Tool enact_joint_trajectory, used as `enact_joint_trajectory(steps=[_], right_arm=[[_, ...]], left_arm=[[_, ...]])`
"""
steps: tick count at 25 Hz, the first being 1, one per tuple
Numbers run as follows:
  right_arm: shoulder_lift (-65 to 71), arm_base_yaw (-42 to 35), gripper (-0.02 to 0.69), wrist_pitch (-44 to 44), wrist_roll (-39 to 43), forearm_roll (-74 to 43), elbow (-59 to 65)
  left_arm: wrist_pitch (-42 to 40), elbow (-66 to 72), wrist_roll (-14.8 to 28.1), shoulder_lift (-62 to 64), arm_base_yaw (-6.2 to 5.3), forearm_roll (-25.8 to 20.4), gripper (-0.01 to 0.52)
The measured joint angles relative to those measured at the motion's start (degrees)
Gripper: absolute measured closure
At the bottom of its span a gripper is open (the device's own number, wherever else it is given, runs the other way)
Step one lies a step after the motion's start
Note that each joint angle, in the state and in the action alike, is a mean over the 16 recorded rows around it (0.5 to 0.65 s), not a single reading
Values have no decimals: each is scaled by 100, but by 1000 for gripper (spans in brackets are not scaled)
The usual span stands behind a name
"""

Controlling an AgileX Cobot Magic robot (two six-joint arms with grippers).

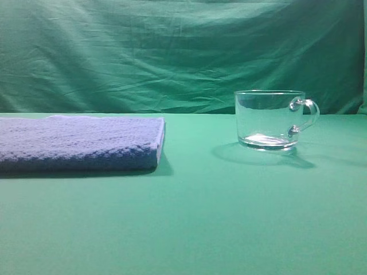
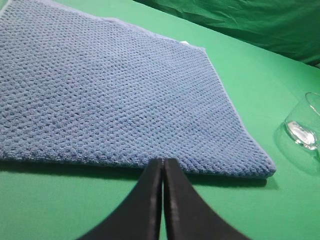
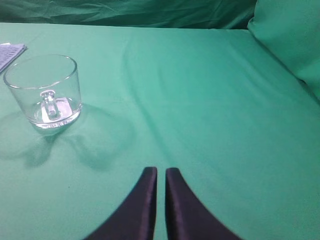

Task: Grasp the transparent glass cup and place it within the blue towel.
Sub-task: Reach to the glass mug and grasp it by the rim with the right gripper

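Nearest me, the green worktop lay bare in front. Further back, the blue towel sat folded flat on the left, thick and nubby, its weave plain in the left wrist view. To its right and well apart stood the transparent glass cup, upright, short and wide, thick-based, with its small looped handle turned to the right. The left hand hung low just before the towel's near edge, its dark fingers pressed together. The right hand hovered over the worktop, away from the cup, fingers nearly touching and gripping nothing. Behind everything hung a creased green cloth.
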Motion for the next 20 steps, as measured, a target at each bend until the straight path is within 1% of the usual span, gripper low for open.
enact_joint_trajectory(steps=[20], right_arm=[[0,0,610,-1,7,-1,0]], left_arm=[[0,0,0,0,0,0,514]])
